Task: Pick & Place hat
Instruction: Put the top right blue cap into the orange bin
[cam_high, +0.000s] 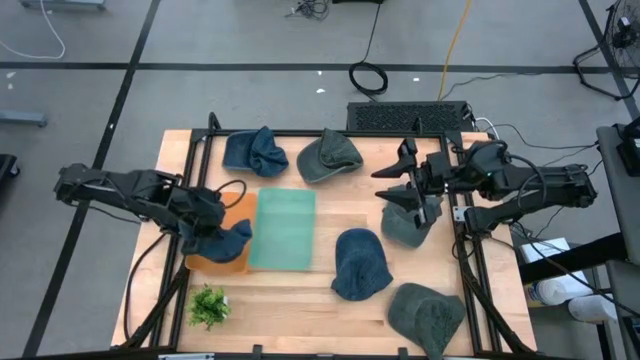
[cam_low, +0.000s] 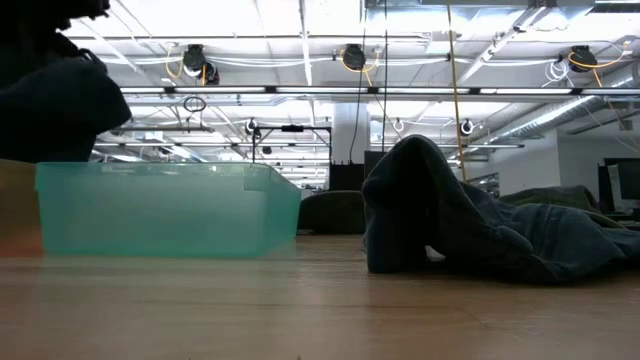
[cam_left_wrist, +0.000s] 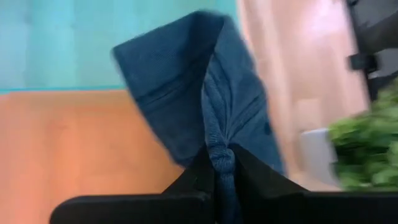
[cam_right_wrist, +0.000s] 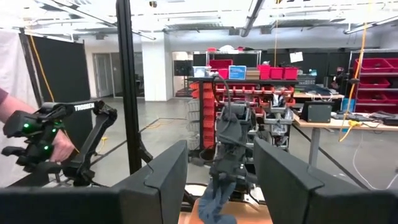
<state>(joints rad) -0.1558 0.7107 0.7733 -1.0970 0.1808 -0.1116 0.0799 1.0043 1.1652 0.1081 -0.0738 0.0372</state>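
Note:
My left gripper (cam_high: 208, 230) is shut on a dark blue hat (cam_high: 232, 241), which hangs over the orange bin (cam_high: 222, 262) beside the teal bin (cam_high: 283, 230). The low view shows that hat (cam_low: 60, 100) dark and high at the left, above the teal bin (cam_low: 165, 210). My right gripper (cam_high: 400, 182) is open over a grey hat (cam_high: 408, 226) lying on the table's right side. In the right wrist view my left arm with the blue hat shows between the open fingers (cam_right_wrist: 165, 180). My left gripper (cam_left_wrist: 221, 171) pinches a bunched fold (cam_left_wrist: 219, 152) of the blue hat between its two fingers, coming from above. The rest of the hat (cam_left_wrist: 186, 81) hangs slack below the fingers, over the orange bin's floor (cam_left_wrist: 74, 143).
Other hats lie on the table: a blue one (cam_high: 255, 152) and a grey-green one (cam_high: 328, 155) at the far edge, a blue one (cam_high: 360, 262) in the middle, a grey one (cam_high: 428, 315) near right. A small green plant (cam_high: 208, 305) stands near left. A person's hand (cam_right_wrist: 57, 146) shows beyond.

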